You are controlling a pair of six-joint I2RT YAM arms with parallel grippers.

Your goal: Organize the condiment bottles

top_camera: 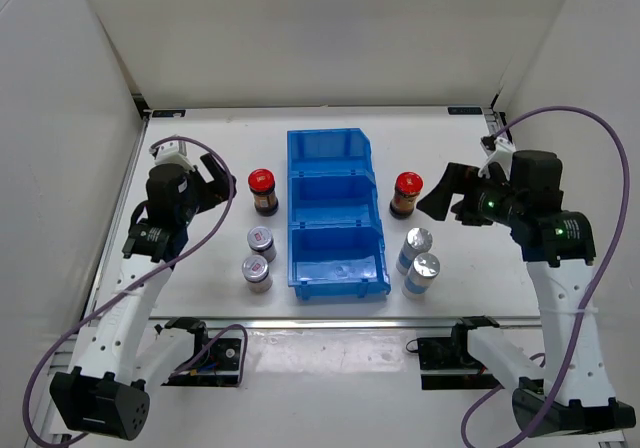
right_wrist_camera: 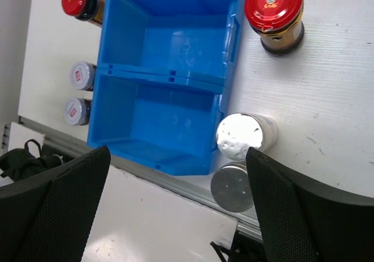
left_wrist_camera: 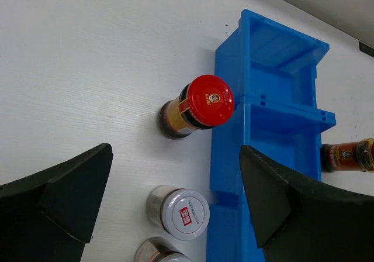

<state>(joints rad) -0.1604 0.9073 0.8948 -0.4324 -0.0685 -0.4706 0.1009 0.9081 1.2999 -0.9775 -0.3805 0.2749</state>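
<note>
Left of the blue bin [top_camera: 291, 200] on the bench [top_camera: 200, 133], a red-capped bottle [top_camera: 263, 190] stood upright just ahead of the left tool [top_camera: 218, 180], whose fingers [left_wrist_camera: 64, 192] were spread apart, so that arm was nearer it than the right tool [top_camera: 437, 196], likewise apart, across the bin.

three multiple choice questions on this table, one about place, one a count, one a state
1. Relative to the blue bin, the silver-capped bottles stand: A) left B) right C) inside
2. Red-capped bottles: A) one B) two C) four
3. The left hand is: A) open, empty B) shut on a bottle C) inside the bin
Answers: 1 B, both stand beyond the bin's right wall. 2 B, one on each side of it. 3 A, spread wide, nothing held.
</note>
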